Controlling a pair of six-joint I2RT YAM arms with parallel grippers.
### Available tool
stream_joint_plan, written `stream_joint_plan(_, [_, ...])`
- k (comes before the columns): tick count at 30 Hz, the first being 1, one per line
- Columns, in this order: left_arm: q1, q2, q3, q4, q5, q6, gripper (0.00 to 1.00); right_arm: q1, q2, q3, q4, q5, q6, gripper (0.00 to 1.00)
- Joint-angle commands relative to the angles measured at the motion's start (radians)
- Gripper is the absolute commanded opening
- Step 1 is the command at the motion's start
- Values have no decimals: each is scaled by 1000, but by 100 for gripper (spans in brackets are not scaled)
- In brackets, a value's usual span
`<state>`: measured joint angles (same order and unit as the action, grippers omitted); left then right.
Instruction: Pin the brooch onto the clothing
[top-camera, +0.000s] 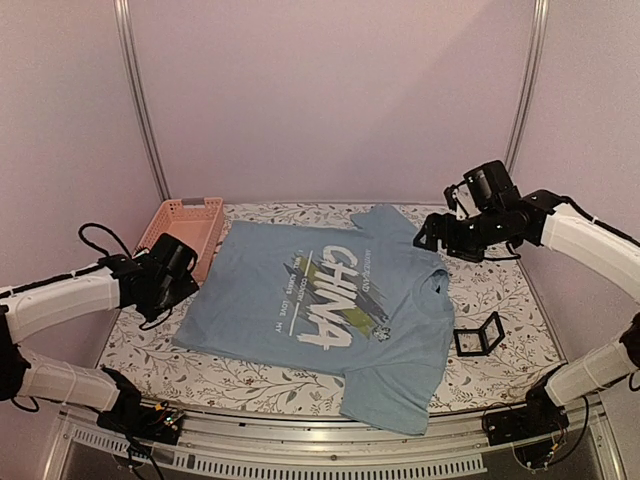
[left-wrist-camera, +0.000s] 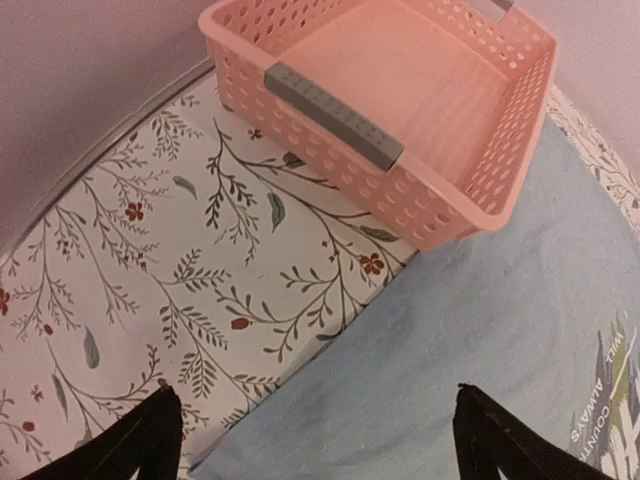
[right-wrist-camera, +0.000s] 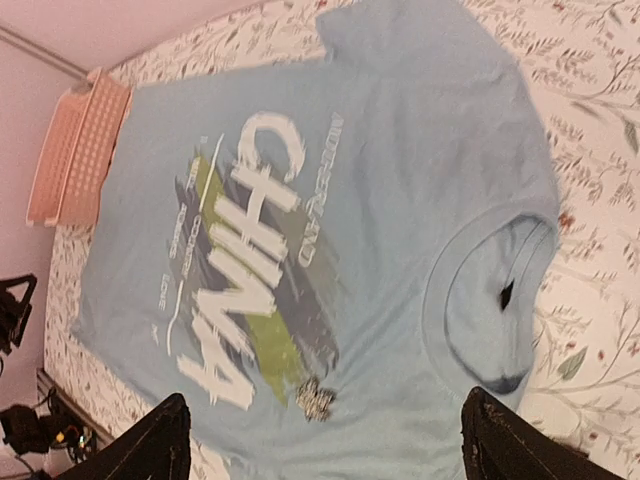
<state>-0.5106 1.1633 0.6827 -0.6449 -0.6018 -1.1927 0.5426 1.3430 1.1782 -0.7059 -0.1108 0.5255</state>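
The light blue T-shirt (top-camera: 320, 300) with the white "CHINA" print lies flat on the floral table cover. The tiny glittery brooch (top-camera: 380, 333) sits on its chest beside the yellow-green streak, and shows in the right wrist view (right-wrist-camera: 315, 398) on the shirt (right-wrist-camera: 400, 200). My right gripper (top-camera: 432, 238) is open and empty, raised above the shirt's far sleeve, well apart from the brooch. My left gripper (top-camera: 190, 285) is open and empty, low over the shirt's left hem (left-wrist-camera: 480, 330), near the basket.
A pink plastic basket (top-camera: 185, 232) stands at the back left, empty inside (left-wrist-camera: 400, 90). A small black open-frame box (top-camera: 478, 336) stands on the table cover right of the shirt. The floral cover (left-wrist-camera: 150, 250) ends at a metal rail in front.
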Motion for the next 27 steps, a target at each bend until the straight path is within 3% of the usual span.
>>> stream_joint_plan(1, [50, -7, -5, 324, -137, 322, 97, -252, 61, 13, 270, 1, -197, 92])
stream_joint_plan(4, [164, -24, -36, 494, -49, 432, 97, -430, 44, -67, 444, -92, -234, 92])
stream_joint_plan(8, [221, -52, -93, 671, -129, 548, 97, -654, -26, -209, 655, -152, -273, 92])
stream_joint_plan(11, [259, -40, -154, 819, -146, 672, 98, -729, -81, -303, 736, -108, -334, 95])
stream_joint_plan(14, [314, -1, -179, 811, -163, 614, 98, -748, -114, -396, 797, -12, -346, 99])
stream_joint_plan(17, [367, 32, -177, 830, -137, 621, 99, -750, -130, -477, 857, 67, -258, 99])
stream_joint_plan(22, [368, 51, -180, 870, -222, 690, 99, -750, -127, -575, 925, 74, -227, 99])
stream_joint_plan(27, [369, 48, -208, 958, -193, 761, 99, -750, -131, -633, 997, 47, -225, 99])
